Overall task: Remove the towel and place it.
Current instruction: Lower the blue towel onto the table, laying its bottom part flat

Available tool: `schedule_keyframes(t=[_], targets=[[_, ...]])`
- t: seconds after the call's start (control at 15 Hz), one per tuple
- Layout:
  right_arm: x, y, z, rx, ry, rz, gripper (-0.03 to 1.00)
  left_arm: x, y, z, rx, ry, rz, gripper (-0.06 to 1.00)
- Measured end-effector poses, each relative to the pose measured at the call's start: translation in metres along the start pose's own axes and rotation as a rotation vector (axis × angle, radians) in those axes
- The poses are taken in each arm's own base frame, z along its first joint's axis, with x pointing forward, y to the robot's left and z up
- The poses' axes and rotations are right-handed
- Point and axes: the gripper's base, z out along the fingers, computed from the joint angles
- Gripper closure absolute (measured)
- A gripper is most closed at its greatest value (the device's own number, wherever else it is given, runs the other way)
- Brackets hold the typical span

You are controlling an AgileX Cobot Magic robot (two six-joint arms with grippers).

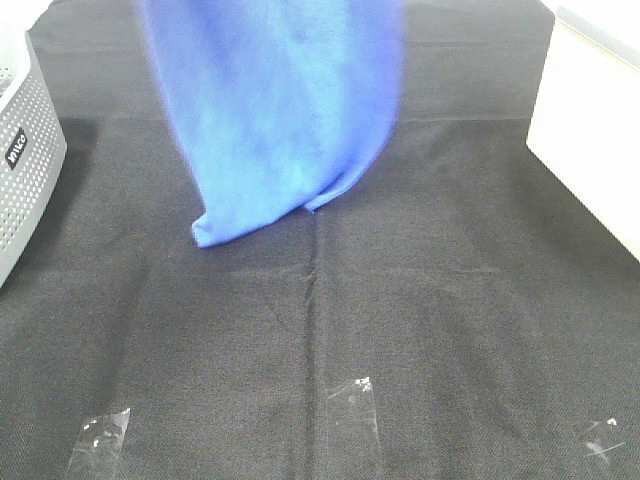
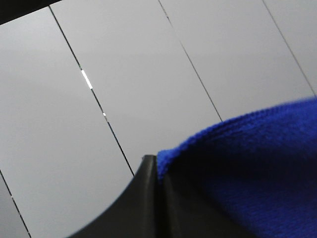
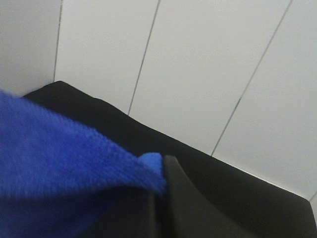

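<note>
Left gripper [image 2: 155, 166]: jaws clenched, dark fingers pressed flat against each other, a fold of the towel [image 2: 247, 168] pinched at their tips. The blue pile bulges out to one side of the jaws. Behind it only a pale panelled wall [image 2: 148, 74] with thin dark seams.

Right gripper [image 3: 161, 186]: jaws likewise clenched, grasping the towel's [image 3: 59, 148] edge; a small nub of blue sticks out just past the fingertip. The cloth spreads away from the jaws as a broad blue sheet. Beyond it, the far edge of the black table cloth [image 3: 208, 173], then the white panelled wall [image 3: 198, 64].

High view: neither gripper shows. The towel [image 1: 270, 110] hangs from above the top edge of the picture, over the far middle of the table, royal blue, motion-blurred. It narrows downward. Its lowest corner is down at the black table cloth [image 1: 450, 300], left of centre; contact or just clear, cannot tell. A hemmed edge shows at the lower right of the hanging part.

Surroundings:
- grey perforated basket [image 1: 25, 150] at the left edge, well apart from the towel
- white block [image 1: 590, 130] at the right edge
- three bits of clear tape [image 1: 355, 400] along the near side of the cloth
</note>
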Motion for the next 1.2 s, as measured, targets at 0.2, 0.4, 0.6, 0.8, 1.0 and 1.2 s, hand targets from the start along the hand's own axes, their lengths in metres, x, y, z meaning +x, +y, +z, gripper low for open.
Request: schedule_keyframes(t=[0.2,0.4,0.6,0.8,1.0,1.2], targets=[[0.004,-0.021,0.021,0.061,-0.147,0.059,0.96,0.019,-0.006,0.045,-0.026,-0.03,-0.019,0.94],[0.007,-0.02,0.048,0.067,-0.23,0.07,0.96,0.04,-0.02,0.076,-0.043,-0.066,-0.017,0.94],[0.009,-0.03,0.068,0.092,-0.284,0.093,0.96,0.048,-0.025,0.099,-0.08,-0.155,0.022,0.94],[0.002,-0.042,0.07,0.122,-0.396,0.109,0.96,0.048,-0.006,0.11,-0.152,-0.245,0.066,0.94],[-0.001,-0.043,0.069,0.128,-0.444,0.111,0.96,0.056,0.002,0.113,-0.152,-0.225,0.052,0.94],[0.009,-0.041,0.078,0.123,-0.41,0.112,0.96,0.071,-0.007,0.115,-0.124,-0.183,0.053,0.94]])
